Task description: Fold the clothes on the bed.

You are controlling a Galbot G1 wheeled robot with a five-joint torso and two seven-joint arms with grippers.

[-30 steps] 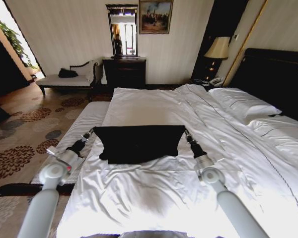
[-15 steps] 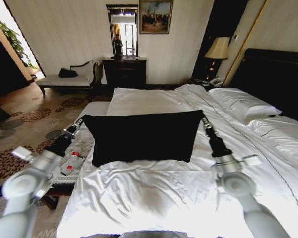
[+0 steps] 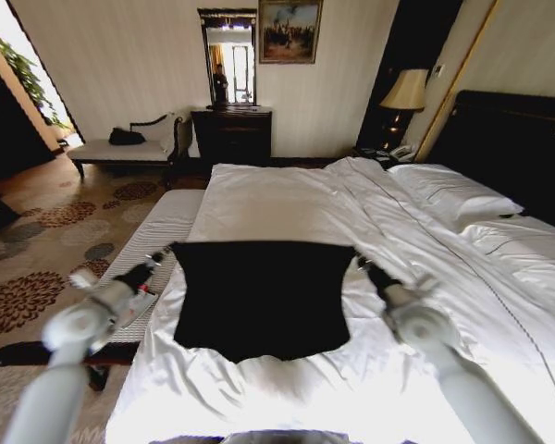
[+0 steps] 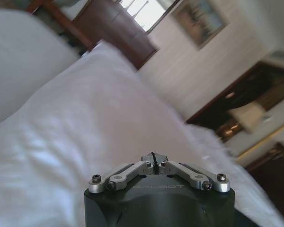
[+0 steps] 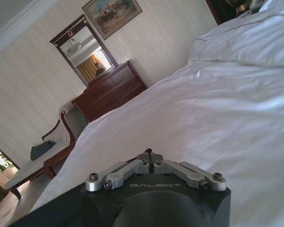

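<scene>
Head view: I am holding the black T-shirt stretched between my two arms over the white bed, its lower edge draping onto the duvet. My left gripper and right gripper are each pinching a top corner, fingers clamped. I judge I am laying it flat; next calls for lowering both corners evenly.

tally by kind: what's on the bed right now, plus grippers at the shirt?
T-shirt: 1, black, spread on the bed
Pillows: 2 that I can make out
Grippers: 2, left gripper and right gripper, each at a far corner of the shirt
Total: 5
</scene>
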